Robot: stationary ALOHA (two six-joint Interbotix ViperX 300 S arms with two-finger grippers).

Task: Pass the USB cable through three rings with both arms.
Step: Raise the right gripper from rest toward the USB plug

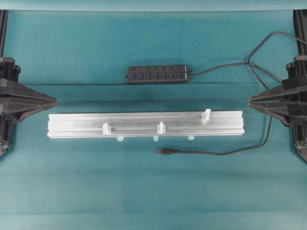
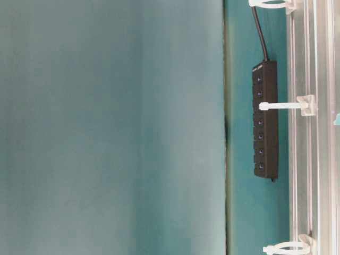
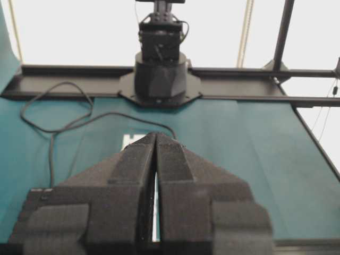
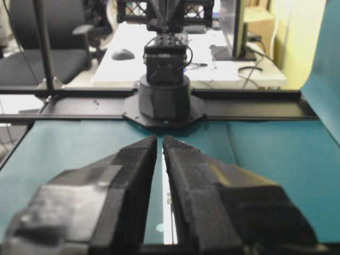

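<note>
The USB cable (image 1: 218, 153) lies on the teal cloth in front of the rail, its plug (image 1: 163, 151) pointing left and its line running right, then up past the right arm. Three white rings stand on the silver rail (image 1: 76, 125): the left ring (image 1: 106, 128), the middle ring (image 1: 161, 127) and the right ring (image 1: 206, 115). Seen side-on, the rings (image 2: 281, 105) are empty. My left gripper (image 1: 57, 101) is shut and empty, off the rail's left end. My right gripper (image 1: 250, 100), shut with a thin slit and empty, hovers off the right end.
A black hub with blue sockets (image 1: 157, 74) lies behind the rail, its cord (image 1: 216, 68) running right. Pale blue tabs (image 1: 120, 139) stick out along the rail's front edge. Black cable lines (image 3: 79, 119) lie near the right arm's base (image 3: 159, 79).
</note>
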